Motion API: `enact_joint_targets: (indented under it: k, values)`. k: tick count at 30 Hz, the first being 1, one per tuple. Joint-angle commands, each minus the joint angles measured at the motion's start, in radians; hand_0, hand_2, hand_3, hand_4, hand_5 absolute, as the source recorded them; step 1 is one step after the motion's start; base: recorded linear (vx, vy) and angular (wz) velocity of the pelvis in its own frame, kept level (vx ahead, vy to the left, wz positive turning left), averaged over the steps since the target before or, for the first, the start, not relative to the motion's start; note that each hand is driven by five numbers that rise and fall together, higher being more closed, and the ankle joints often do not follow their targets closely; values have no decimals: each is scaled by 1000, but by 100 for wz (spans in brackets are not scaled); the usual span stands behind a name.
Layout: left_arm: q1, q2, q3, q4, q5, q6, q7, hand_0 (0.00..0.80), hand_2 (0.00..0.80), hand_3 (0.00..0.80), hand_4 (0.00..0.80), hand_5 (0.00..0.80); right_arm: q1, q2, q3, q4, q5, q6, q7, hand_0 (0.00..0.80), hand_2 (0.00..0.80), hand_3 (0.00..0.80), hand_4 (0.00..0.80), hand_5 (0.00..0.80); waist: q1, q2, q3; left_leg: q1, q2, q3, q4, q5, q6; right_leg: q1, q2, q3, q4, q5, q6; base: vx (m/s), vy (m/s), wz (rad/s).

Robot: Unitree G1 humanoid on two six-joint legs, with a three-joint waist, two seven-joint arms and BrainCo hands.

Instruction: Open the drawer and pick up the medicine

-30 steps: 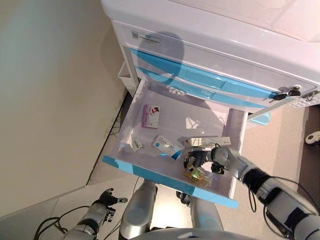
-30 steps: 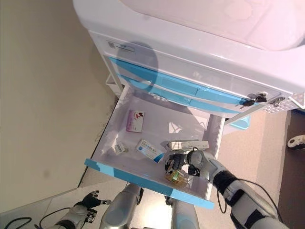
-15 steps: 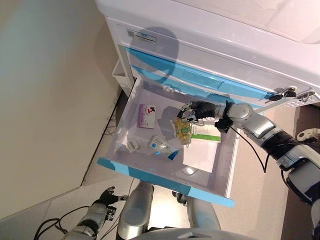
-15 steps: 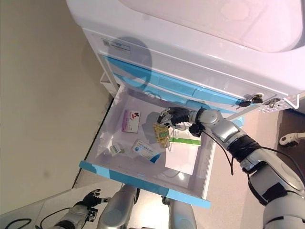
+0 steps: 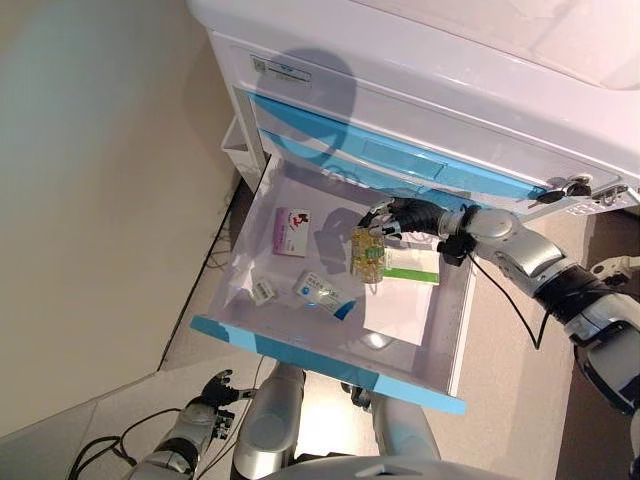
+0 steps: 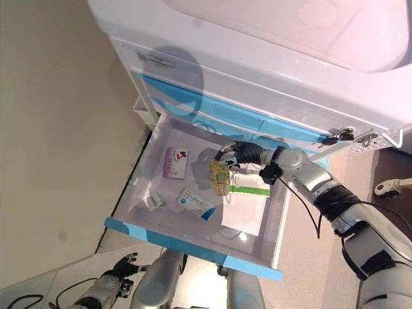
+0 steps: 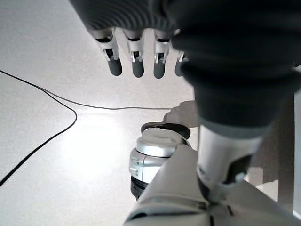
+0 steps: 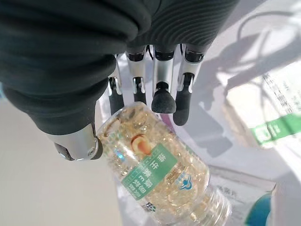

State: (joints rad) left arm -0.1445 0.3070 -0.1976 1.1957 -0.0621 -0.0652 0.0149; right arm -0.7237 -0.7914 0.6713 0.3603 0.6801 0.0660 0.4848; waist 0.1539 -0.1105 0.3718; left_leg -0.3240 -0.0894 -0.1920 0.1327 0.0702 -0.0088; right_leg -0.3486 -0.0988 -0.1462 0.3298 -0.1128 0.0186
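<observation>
The white drawer with a blue front [image 5: 320, 362] stands pulled out of the medical cart. My right hand [image 5: 400, 215] reaches over its back half, shut on a clear bottle of yellow capsules [image 5: 368, 257] with a green label. The bottle hangs above the drawer floor. The right wrist view shows the bottle [image 8: 160, 181] pinched between the thumb [image 8: 80, 143] and the curled fingers [image 8: 162, 94]. My left hand [image 5: 210, 395] hangs low near the floor, and its fingers [image 7: 136, 63] are straight with nothing in them.
In the drawer lie a pink and white box [image 5: 291, 231], a blue and white box [image 5: 322, 290], a small packet [image 5: 263, 291] and a white and green box [image 5: 410, 268]. Closed blue drawers [image 5: 400, 160] sit above. Keys [image 5: 570, 187] hang at the cart's right.
My right hand has lifted the capsule bottle from the drawer's front right corner and carried it toward the back. Over the last half second it moved a little.
</observation>
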Motion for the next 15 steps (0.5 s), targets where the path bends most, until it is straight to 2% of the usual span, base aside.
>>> enact_joint_targets:
  k: [1,5,6,8,11,15]
  values:
    - [62,10,-3,-2,-12,-15,-10,0,0,0,0,0,60,14,-67,-25,103,-57,-3,800,800,800,800,800,-9,5,-44,-3,-36,36,11,-25,36,-25,-44,15,-20,136,76,0,0,0]
    - [67,10,3,-3,-3,-17,-10,0,0,0,0,0,183,91,-151,35,162,-53,-12,800,800,800,800,800,-12,12,-52,0,-37,36,10,-24,38,-18,-45,13,-29,137,76,-3,3,-1]
    - [66,7,5,3,-2,-15,-9,0,0,0,0,0,249,154,-200,74,211,-50,-23,800,800,800,800,800,-15,18,-54,2,-38,39,11,-25,38,-16,-44,14,-31,137,75,-16,15,-5]
    - [66,7,8,4,-2,-16,-9,0,0,0,0,0,279,180,-221,82,233,-46,-25,800,800,800,800,800,-17,19,-55,3,-38,40,11,-25,39,-14,-43,15,-31,137,75,-7,6,-2]
    - [67,12,37,16,-3,-11,-5,0,0,0,0,0,396,268,-287,110,316,-34,-29,800,800,800,800,800,-26,22,-60,8,-39,43,10,-25,40,-9,-41,19,-37,139,76,-8,7,-9]
    - [77,15,56,20,4,-11,-6,0,0,0,0,0,498,306,-312,77,366,-20,-12,800,800,800,800,800,-38,21,-66,15,-40,43,9,-27,41,-2,-39,25,-42,140,77,-1,5,-4]
